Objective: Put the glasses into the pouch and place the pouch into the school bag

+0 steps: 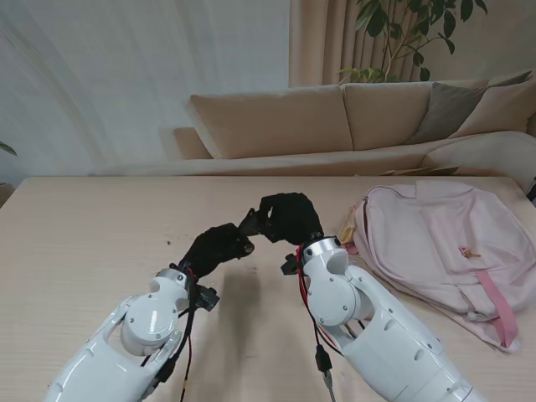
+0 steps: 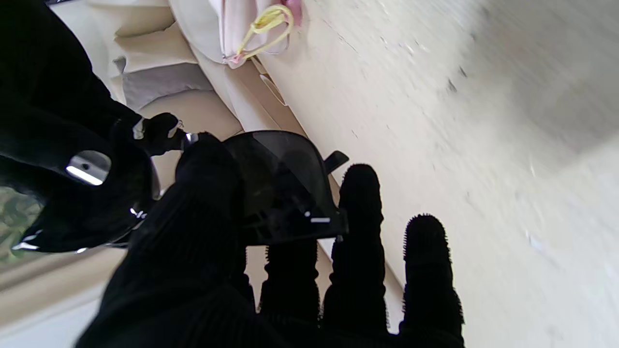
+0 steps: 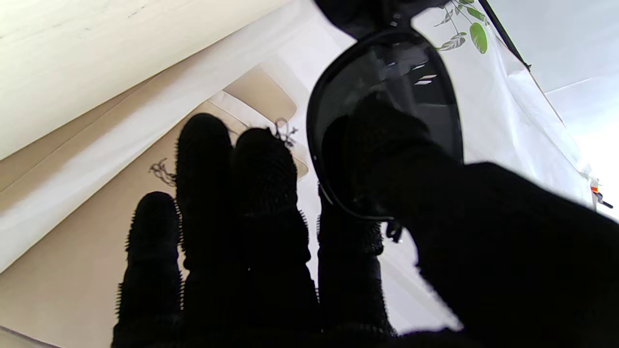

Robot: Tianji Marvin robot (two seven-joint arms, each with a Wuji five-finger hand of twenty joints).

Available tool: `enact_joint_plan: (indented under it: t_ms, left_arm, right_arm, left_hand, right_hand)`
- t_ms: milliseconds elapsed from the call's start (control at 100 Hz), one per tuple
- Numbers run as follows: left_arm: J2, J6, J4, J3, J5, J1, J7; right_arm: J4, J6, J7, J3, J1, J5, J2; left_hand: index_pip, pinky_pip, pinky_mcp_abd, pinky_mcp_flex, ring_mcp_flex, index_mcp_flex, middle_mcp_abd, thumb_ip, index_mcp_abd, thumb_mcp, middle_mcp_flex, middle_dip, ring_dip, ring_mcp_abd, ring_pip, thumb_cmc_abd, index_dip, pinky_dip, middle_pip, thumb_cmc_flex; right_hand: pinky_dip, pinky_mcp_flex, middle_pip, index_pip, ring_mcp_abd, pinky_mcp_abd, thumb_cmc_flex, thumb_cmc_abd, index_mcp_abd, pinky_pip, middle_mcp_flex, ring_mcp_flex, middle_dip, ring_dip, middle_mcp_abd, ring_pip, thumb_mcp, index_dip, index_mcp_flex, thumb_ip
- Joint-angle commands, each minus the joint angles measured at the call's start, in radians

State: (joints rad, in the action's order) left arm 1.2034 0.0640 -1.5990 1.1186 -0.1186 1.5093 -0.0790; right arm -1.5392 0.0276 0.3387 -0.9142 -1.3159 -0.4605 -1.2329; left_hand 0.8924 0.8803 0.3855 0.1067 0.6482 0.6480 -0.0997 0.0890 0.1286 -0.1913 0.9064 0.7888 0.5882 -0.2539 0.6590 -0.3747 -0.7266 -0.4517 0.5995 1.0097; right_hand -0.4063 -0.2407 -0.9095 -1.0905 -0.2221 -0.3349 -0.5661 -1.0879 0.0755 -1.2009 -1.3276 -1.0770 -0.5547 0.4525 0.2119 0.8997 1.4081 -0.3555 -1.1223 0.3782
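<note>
From the stand camera, both black-gloved hands meet over the middle of the pale wooden table (image 1: 100,243). The left hand (image 1: 216,247) and the right hand (image 1: 289,218) are both at a dark pair of sunglasses (image 1: 251,223), held clear of the tabletop. The pink school bag (image 1: 435,251) lies flat on the table to the right, just beside the right hand. Behind the table stands a beige sofa (image 1: 335,121) with a leafy plant (image 1: 402,33) behind it. No pouch can be made out

In the left wrist view, the left hand (image 2: 271,270) is closing on one dark lens of the sunglasses (image 2: 285,188) between thumb and fingers, while the right hand (image 2: 63,159) grips the other end. A corner of the school bag (image 2: 232,29) with a yellow zip pull shows beyond

In the right wrist view, the right hand (image 3: 300,251) clasps the sunglasses (image 3: 387,106), its thumb pressed on a lens, the other fingers (image 3: 208,159) straight beside it
</note>
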Motion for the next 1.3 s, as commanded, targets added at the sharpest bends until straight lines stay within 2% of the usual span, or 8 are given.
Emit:
enact_joint_plan:
  t_ms: [0, 130, 300, 430, 560, 680, 910, 1290]
  left_arm:
    - [-0.027, -0.011, -0.025, 0.022, -0.032, 0.018, 0.025]
    - [-0.041, -0.028, -0.056, 0.055, -0.138, 0.045, 0.017]
    - [-0.055, -0.069, -0.064, 0.077, -0.265, 0.059, 0.003]
    - [-0.063, -0.091, -0.066, 0.088, -0.335, 0.065, -0.004]
    - [-0.07, -0.111, -0.078, 0.101, -0.378, 0.077, 0.0]
    - [-0.077, -0.125, -0.088, 0.111, -0.413, 0.084, 0.008]
    - [-0.084, -0.131, -0.094, 0.117, -0.429, 0.086, 0.033]
    - [-0.097, -0.104, -0.063, 0.066, -0.421, 0.005, 0.119]
  right_arm:
    - [0.0, 0.01, -0.031, -0.008, -0.013, 0.006, 0.009]
    - [0.002, -0.001, -0.053, -0.026, -0.022, 0.018, 0.015]
    - [-0.017, 0.003, -0.109, -0.049, -0.044, 0.057, 0.026]
    - [-0.034, 0.001, -0.151, -0.075, -0.064, 0.054, 0.041]
    - [-0.052, -0.032, -0.202, -0.13, -0.103, -0.002, 0.069]
    - [-0.083, -0.044, -0.296, -0.204, -0.159, -0.065, 0.104]
    - [-0.117, -0.081, -0.39, -0.34, -0.276, -0.207, 0.146]
    - [-0.105, -0.125, -0.409, -0.444, -0.395, -0.32, 0.165]
  left_hand:
    - [0.053, 0.075, 0.02, 0.013, 0.036, 0.004, -0.002, -0.036, 0.037, -0.003, 0.049, 0.042, 0.038, -0.012, 0.055, 0.082, -0.034, -0.042, 0.053, 0.068]
    - [0.041, 0.116, 0.018, 0.034, 0.06, 0.04, -0.017, -0.034, 0.029, -0.02, 0.081, 0.048, 0.05, -0.03, 0.077, 0.068, -0.025, -0.064, 0.052, 0.07]
    - [0.034, 0.161, 0.004, 0.057, 0.07, 0.052, -0.032, -0.006, -0.001, -0.103, 0.092, 0.067, 0.073, -0.049, 0.113, 0.056, -0.042, -0.092, 0.066, 0.042]
    - [0.042, 0.178, -0.006, 0.061, 0.059, 0.033, -0.033, 0.005, -0.016, -0.117, 0.081, 0.089, 0.093, -0.055, 0.133, 0.066, -0.068, -0.101, 0.087, 0.04]
    - [0.041, 0.181, -0.012, 0.065, 0.06, 0.034, -0.031, 0.005, -0.012, -0.119, 0.082, 0.091, 0.096, -0.053, 0.135, 0.064, -0.071, -0.102, 0.088, 0.039]
    - [0.04, 0.183, -0.017, 0.069, 0.065, 0.038, -0.03, 0.006, -0.004, -0.119, 0.087, 0.092, 0.101, -0.053, 0.139, 0.063, -0.072, -0.103, 0.089, 0.033]
    - [0.035, 0.182, -0.02, 0.069, 0.063, 0.039, -0.027, 0.006, -0.001, -0.123, 0.087, 0.092, 0.104, -0.052, 0.138, 0.061, -0.072, -0.103, 0.085, 0.03]
    - [0.031, 0.181, -0.025, 0.073, 0.068, 0.033, -0.014, 0.006, 0.009, -0.116, 0.085, 0.092, 0.105, -0.04, 0.134, 0.067, -0.074, -0.103, 0.078, 0.021]
  right_hand:
    - [-0.017, 0.025, -0.028, -0.047, 0.073, 0.037, -0.024, 0.075, 0.065, -0.024, 0.019, 0.032, -0.009, 0.013, 0.077, 0.009, 0.06, -0.044, -0.012, -0.006]
    - [-0.016, 0.069, -0.02, -0.008, 0.088, 0.064, -0.007, 0.154, 0.082, -0.019, 0.075, 0.081, 0.012, -0.006, 0.048, -0.019, -0.016, -0.06, 0.038, -0.029]
    - [0.006, 0.203, 0.014, 0.171, 0.098, 0.137, 0.053, 0.246, 0.025, 0.019, 0.339, 0.294, 0.048, -0.015, 0.02, -0.086, -0.155, 0.013, 0.289, -0.045]
    - [0.039, 0.309, 0.0, 0.395, 0.149, 0.208, 0.146, 0.35, -0.003, 0.039, 0.644, 0.507, 0.113, 0.001, -0.045, -0.145, -0.182, -0.114, 0.472, -0.223]
    - [0.106, 0.325, 0.025, 0.361, 0.211, 0.227, 0.205, 0.304, 0.0, 0.209, 0.855, 0.674, 0.125, -0.011, -0.102, -0.193, -0.234, -0.084, 0.69, -0.215]
    - [0.073, 0.345, 0.093, 0.357, 0.248, 0.233, 0.3, 0.265, -0.009, 0.38, 1.004, 0.772, 0.161, -0.047, -0.143, -0.268, -0.272, 0.002, 0.815, -0.198]
    - [-0.247, 0.365, 0.18, 0.426, 0.291, 0.227, 0.484, 0.144, -0.039, 0.67, 1.154, 0.857, 0.217, -0.111, -0.184, -0.395, -0.208, 0.089, 0.958, -0.149]
    - [-0.29, 0.349, 0.285, 0.441, 0.292, 0.25, 0.547, 0.101, -0.095, 0.675, 1.153, 0.876, 0.256, -0.123, -0.162, -0.429, -0.164, 0.101, 1.028, -0.133]
